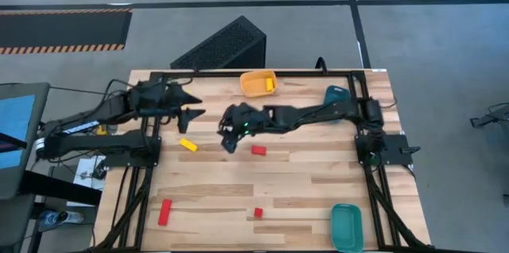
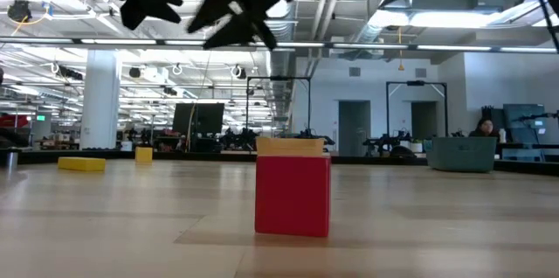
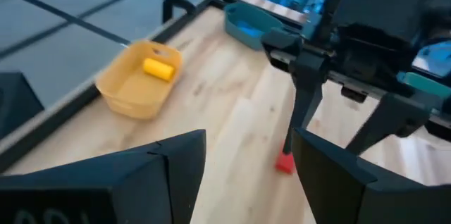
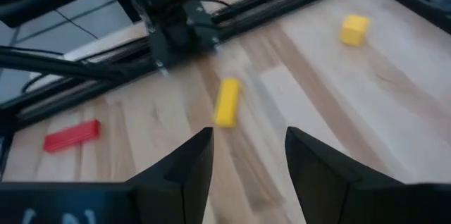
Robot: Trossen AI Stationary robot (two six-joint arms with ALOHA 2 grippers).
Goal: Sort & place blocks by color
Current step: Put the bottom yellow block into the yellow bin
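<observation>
Both grippers hang open above the table and hold nothing. My left gripper (image 1: 195, 114) (image 3: 246, 139) is over the far left part. My right gripper (image 1: 228, 143) (image 4: 246, 136) reaches to the table's middle, just right of a yellow bar (image 1: 188, 145) (image 4: 227, 101) that lies flat on the wood. A red oblong block lies right of the right gripper. A red bar (image 1: 165, 212) and a small red cube (image 1: 258, 212) lie near the front edge. A yellow cube (image 4: 354, 29) stands at the far left. One yellow block (image 1: 270, 84) lies in the orange tray (image 1: 253, 86).
A blue tray (image 1: 337, 94) stands at the far right, partly under the right arm. A teal tray (image 1: 347, 226) sits at the near right corner. A black frame (image 1: 262, 74) runs along the table's edges. Bare wood lies between the red pieces and the teal tray.
</observation>
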